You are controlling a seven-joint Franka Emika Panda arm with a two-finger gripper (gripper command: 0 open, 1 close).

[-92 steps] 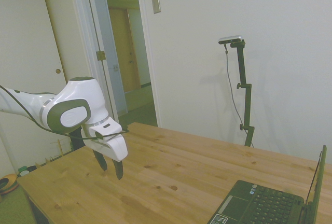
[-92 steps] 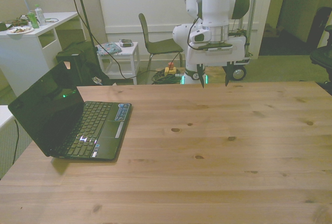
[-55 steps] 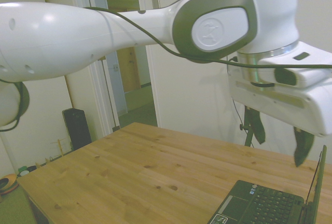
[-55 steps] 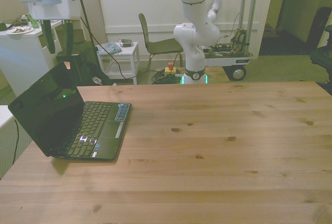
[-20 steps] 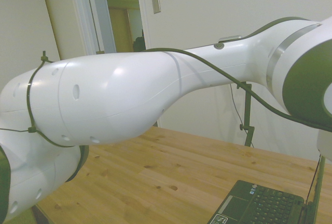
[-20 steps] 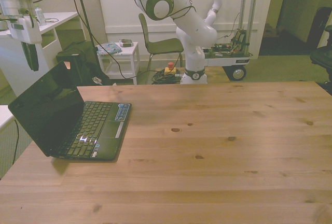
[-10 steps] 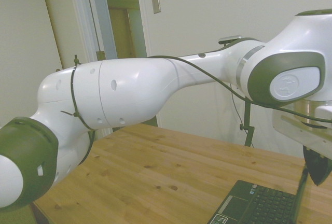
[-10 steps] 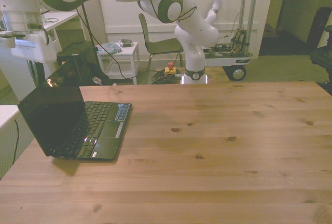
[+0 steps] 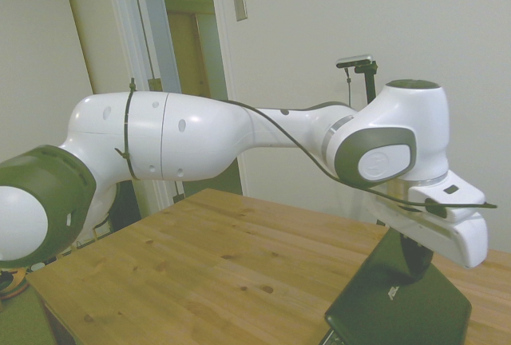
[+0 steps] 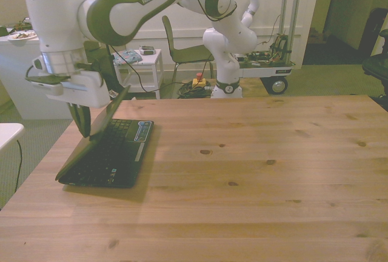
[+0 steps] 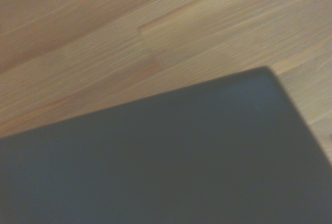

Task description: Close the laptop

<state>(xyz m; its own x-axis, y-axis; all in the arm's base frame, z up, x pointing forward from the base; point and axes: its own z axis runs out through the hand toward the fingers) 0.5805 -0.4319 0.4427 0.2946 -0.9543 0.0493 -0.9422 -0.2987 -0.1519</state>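
- The laptop [image 10: 106,153] sits on the wooden tabletop [image 10: 254,171], at the front view's left side and close to that edge.
- Its lid [image 9: 399,301] is partway down, leaning forward over the keyboard [image 10: 115,137] with a wedge of space between them.
- In the side view the lid's plain dark back faces the camera, with a small light logo [image 9: 393,292] on it.
- In the front view the black keys and a light sticker [image 10: 143,130] on the palm rest show beneath the tilted lid.
- The pincer [image 10: 83,120] hangs from the white arm [image 10: 115,7] just behind the laptop's lid, its dark fingers [image 10: 85,122] pointing down at the back of the lid.
- The fingers seem to rest against the lid's outer face near its upper edge; the exact contact is hard to make out.
- The pincer is pressed together: the fingers overlap one another and the lid in both the side and front views.
- The wrist view is blurred; it shows one dark corner of the laptop [image 11: 171,156] over the pale wood grain of the tabletop [image 11: 104,32].
- Behind the laptop, past the tabletop's far edge, stand a chair [image 10: 182,47] and a small white side table [image 10: 142,62].
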